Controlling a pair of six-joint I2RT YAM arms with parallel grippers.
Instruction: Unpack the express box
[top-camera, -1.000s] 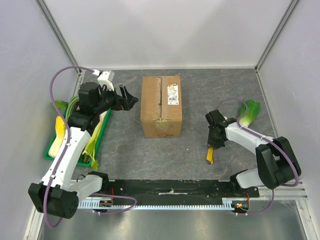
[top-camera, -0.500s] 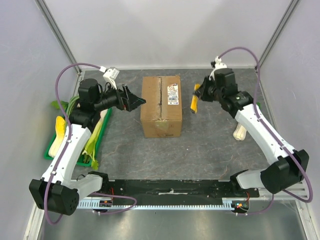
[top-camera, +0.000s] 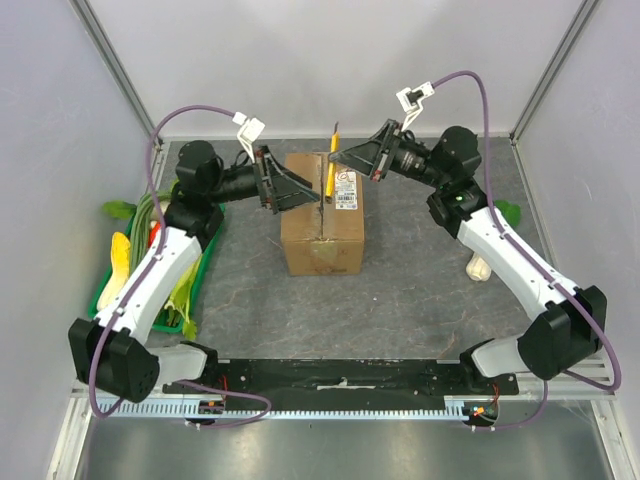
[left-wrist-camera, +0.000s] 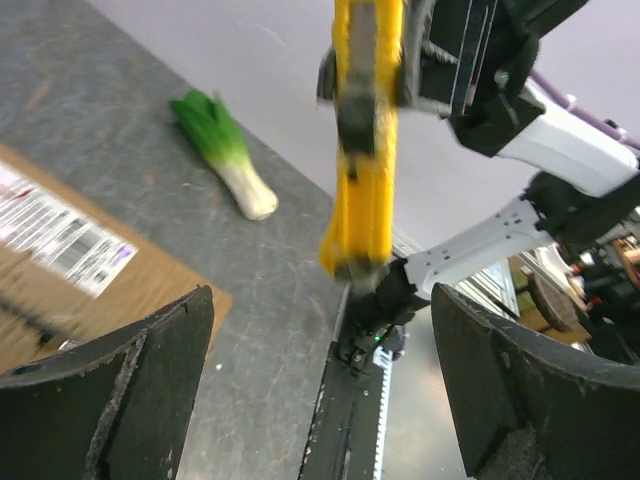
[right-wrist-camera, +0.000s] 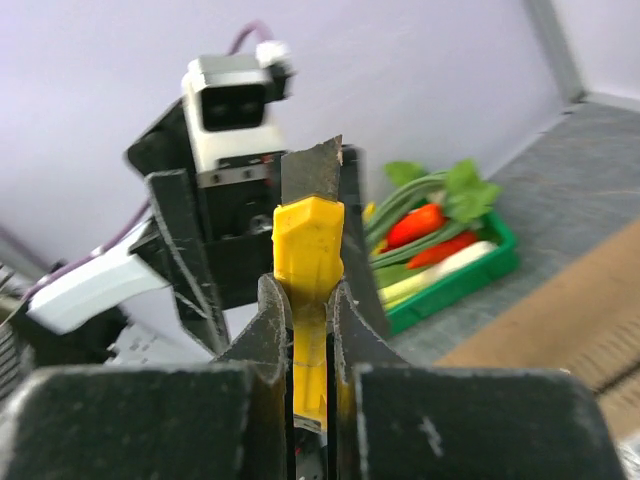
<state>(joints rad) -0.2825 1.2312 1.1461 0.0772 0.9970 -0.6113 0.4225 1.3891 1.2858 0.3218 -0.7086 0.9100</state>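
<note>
Looking down from above, you have the express box (top-camera: 320, 225) standing closed in the middle of the table (top-camera: 400, 300), with its taped seam and white label (top-camera: 345, 188) on top. Your right gripper (top-camera: 343, 160) is clamped on a yellow utility knife (top-camera: 332, 165), held above the box's far edge with the grey blade (right-wrist-camera: 315, 165) out. Your left gripper (top-camera: 305, 188) faces it from the other side, its fingers spread wide with nothing between them, well above the box top. A green tray (top-camera: 98, 303) of vegetables sits at the left and a leek (top-camera: 481, 266) lies at the right
</note>
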